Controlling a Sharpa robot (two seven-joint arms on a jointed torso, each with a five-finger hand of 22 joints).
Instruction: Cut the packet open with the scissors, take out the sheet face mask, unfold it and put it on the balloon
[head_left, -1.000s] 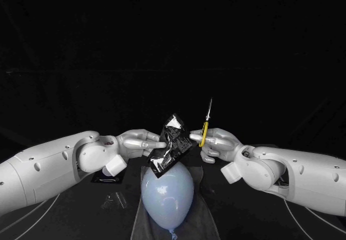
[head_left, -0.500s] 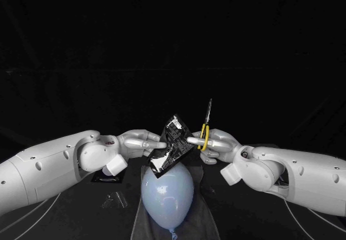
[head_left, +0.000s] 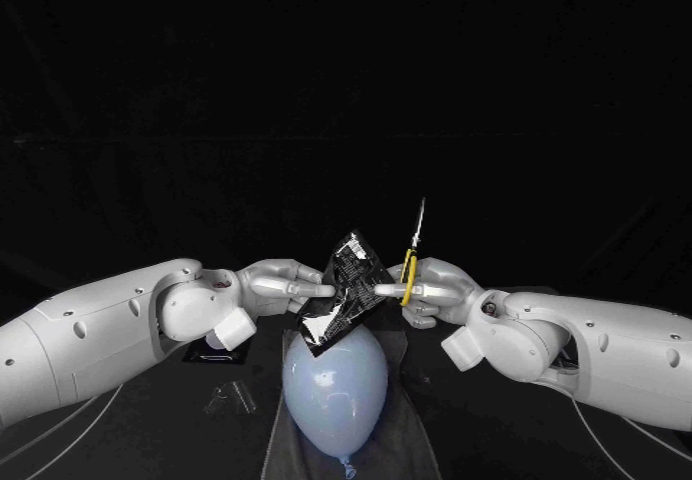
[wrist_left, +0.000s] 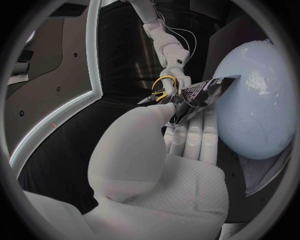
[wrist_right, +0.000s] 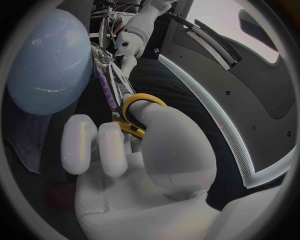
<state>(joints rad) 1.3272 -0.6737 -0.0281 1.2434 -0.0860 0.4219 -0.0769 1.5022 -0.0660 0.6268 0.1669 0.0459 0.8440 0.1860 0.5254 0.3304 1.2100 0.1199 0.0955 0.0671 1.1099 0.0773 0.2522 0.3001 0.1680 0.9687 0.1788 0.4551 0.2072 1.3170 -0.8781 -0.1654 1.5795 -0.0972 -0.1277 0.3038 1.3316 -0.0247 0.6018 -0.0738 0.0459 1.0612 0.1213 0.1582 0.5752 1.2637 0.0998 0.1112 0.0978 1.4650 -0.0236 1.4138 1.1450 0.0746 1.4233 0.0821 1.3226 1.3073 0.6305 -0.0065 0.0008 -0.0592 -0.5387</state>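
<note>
A black foil packet with white print hangs tilted above the pale blue balloon, which lies on a dark cloth. My left hand pinches the packet at its left side. My right hand holds the yellow-handled scissors upright just right of the packet, blades pointing up and away. In the right wrist view the yellow loops sit round my fingers, right beside the packet's edge. The balloon lies close behind the packet in the left wrist view.
A small dark tray lies on the table under my left wrist. Thin clear bits rest on the table left of the balloon. The cloth under the balloon reaches toward the front edge.
The scissors' blades have tipped slightly and the handles have shifted a little in my right hand. The packet's top has edged a touch toward the scissors. The balloon has stayed put.
</note>
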